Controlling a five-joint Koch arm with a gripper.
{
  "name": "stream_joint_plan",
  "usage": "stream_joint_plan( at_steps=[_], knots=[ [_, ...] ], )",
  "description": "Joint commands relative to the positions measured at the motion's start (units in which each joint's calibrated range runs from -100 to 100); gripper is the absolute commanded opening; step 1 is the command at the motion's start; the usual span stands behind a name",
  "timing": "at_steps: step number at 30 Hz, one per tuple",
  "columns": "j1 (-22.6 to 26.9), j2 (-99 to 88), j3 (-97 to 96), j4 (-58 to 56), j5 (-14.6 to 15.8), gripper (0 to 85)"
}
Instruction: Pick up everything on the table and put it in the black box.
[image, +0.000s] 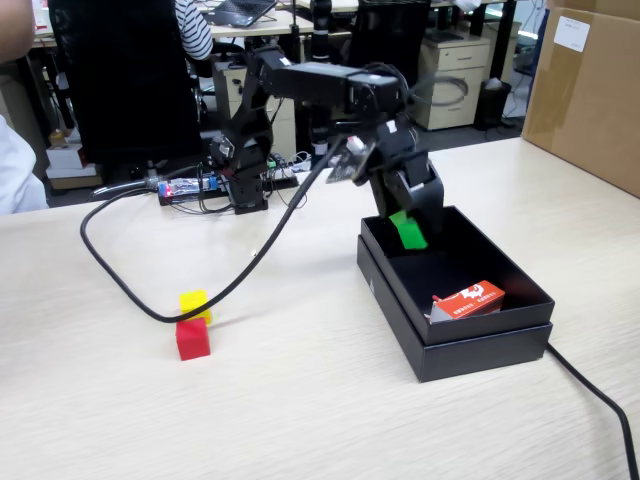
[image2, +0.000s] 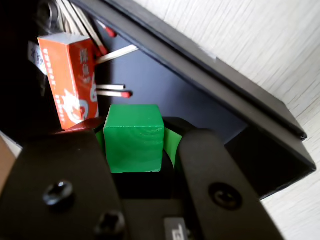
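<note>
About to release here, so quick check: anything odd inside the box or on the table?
Yes. The black box already holds an orange-and-white carton with loose matches spilled beside it. A black cable lies against the yellow cube.

My black gripper (image2: 134, 150) held the sides of the small green wooden cube (image2: 134, 137) in the wrist view, and its fingers ran off the bottom edge. The shallow matte black cardboard box (image2: 210, 75) was cut off at the left and top. In the fixed view, the small yellow cube (image: 194, 303) sat partly behind the small red cube (image: 192, 339).
</note>
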Motion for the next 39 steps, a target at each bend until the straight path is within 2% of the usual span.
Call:
stream_joint_plan(
  at_steps=[1,3,7,11,15,24,29,34,36,39],
  knots=[
    [-0.24,0.3,4.04,-0.07,-0.1,6.8],
    [-0.29,2.37,4.13,-1.8,-0.1,12.9],
    [-0.39,4.55,2.59,-2.23,0.34,15.8],
    [-0.24,5.24,1.96,-5.0,0.44,34.2],
    [-0.15,3.74,1.86,-5.25,0.59,42.0],
    [-0.24,-18.75,3.22,-5.25,0.54,41.9],
    [-3.76,-35.04,-0.95,-5.25,-0.24,41.8],
    [-9.28,-43.65,-9.38,-5.25,-2.54,42.0],
    [-11.87,-45.94,-13.82,-5.25,-3.61,45.7],
    [-15.48,-48.01,-21.53,-5.17,-5.18,46.5]
  ],
)
